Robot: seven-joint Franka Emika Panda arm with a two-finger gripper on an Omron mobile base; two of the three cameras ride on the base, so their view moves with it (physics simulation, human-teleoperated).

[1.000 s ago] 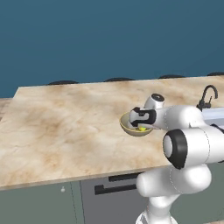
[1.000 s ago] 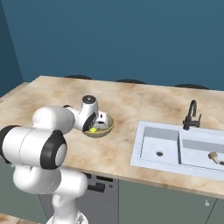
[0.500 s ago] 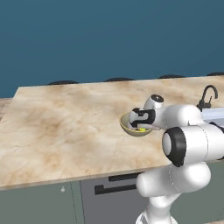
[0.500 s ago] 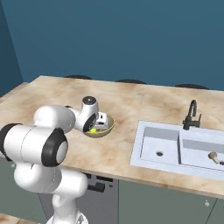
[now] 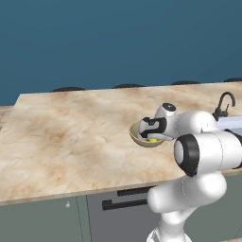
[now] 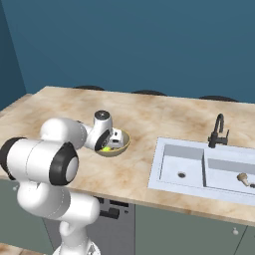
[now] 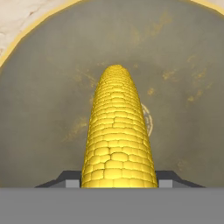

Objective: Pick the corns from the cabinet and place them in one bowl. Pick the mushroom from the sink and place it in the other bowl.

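Note:
A yellow corn cob (image 7: 117, 131) is clamped between my gripper's (image 7: 118, 181) two dark fingertips (image 7: 70, 177), pointing away over the floor of the tan bowl (image 7: 52, 87). From the base cameras, my gripper (image 5: 152, 137) (image 6: 107, 147) reaches down into that bowl (image 5: 135, 134) (image 6: 122, 145) on the marble counter, and a bit of yellow corn (image 5: 152, 140) (image 6: 105, 148) shows inside. The mushroom (image 6: 242, 178), a small beige lump, lies in the right basin of the pale sink (image 6: 169, 172), far to the right of my gripper.
The black curved tap (image 6: 217, 130) (image 5: 225, 103) stands behind the sink. The wide marble counter (image 5: 71, 137) stretches left of the bowl. My own arm's white bulk (image 5: 208, 151) sits between the bowl and the counter's front edge.

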